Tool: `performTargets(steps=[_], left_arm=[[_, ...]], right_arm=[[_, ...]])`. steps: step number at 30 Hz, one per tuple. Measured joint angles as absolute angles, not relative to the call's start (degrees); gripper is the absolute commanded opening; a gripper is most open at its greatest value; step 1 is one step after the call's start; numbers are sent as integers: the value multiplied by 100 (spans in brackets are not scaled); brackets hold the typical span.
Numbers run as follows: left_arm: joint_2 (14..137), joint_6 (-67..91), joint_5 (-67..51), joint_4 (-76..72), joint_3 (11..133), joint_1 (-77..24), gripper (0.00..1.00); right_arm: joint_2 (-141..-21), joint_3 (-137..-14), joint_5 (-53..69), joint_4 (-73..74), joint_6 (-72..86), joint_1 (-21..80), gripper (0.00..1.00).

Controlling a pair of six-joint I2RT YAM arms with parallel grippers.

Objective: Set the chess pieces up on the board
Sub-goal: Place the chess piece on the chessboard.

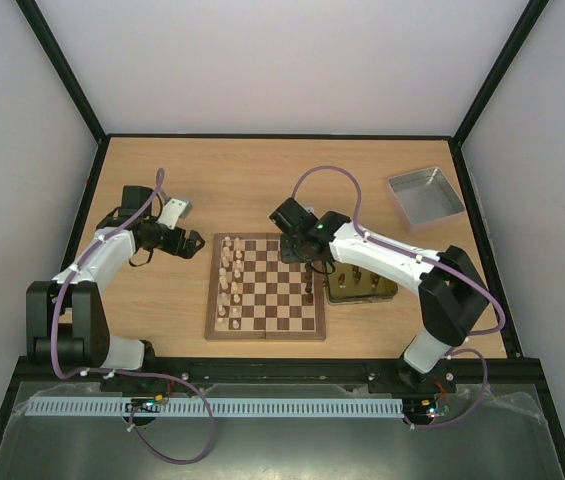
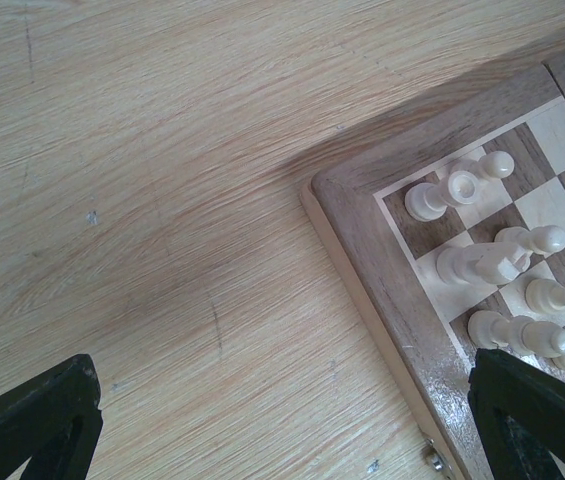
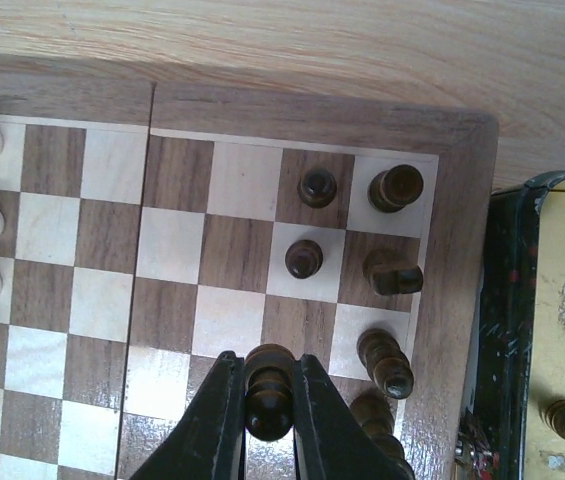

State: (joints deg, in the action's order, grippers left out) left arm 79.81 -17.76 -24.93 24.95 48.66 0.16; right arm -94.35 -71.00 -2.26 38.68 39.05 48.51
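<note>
- Left gripper [image 1: 195, 241]: jaws spread wide with nothing between them. It hung over the bare wooden table [image 1: 162, 180], just beside the far-left corner of the board [image 1: 274, 300].
- Cream pieces [image 1: 230, 285]: stood in the two left-hand columns of the board. The left wrist view showed those at the corner upright on their squares.
- Board: lay flat on the table between the two arms. The middle columns carried no pieces.
- Right gripper [image 3: 269, 400]: fingers pressed against a dark piece [image 3: 269, 385], pinching it at the upper body. The grip sat over the right half of the board, close to the other dark pieces. Whether the base of the held piece touched a square could not be told.
- Dark pieces [image 3: 304, 259]: several occupied the two right-hand columns, most of them at the far-right corner. That corner was hidden by the arm in the top view.
- Gold tin [image 3: 562, 250]: sat just beside the right edge of the board, with several dark pieces inside.
- Grey metal tray [image 1: 425, 196]: sat well apart, near the far-right corner of the table.
</note>
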Motion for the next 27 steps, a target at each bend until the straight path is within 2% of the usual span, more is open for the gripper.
performTargets(steps=[27], left_arm=[[7992,-1776,-2477,2493,4866,16,100]], right_arm=[[-9662,-6676,-5,3500,3924,4851,11]])
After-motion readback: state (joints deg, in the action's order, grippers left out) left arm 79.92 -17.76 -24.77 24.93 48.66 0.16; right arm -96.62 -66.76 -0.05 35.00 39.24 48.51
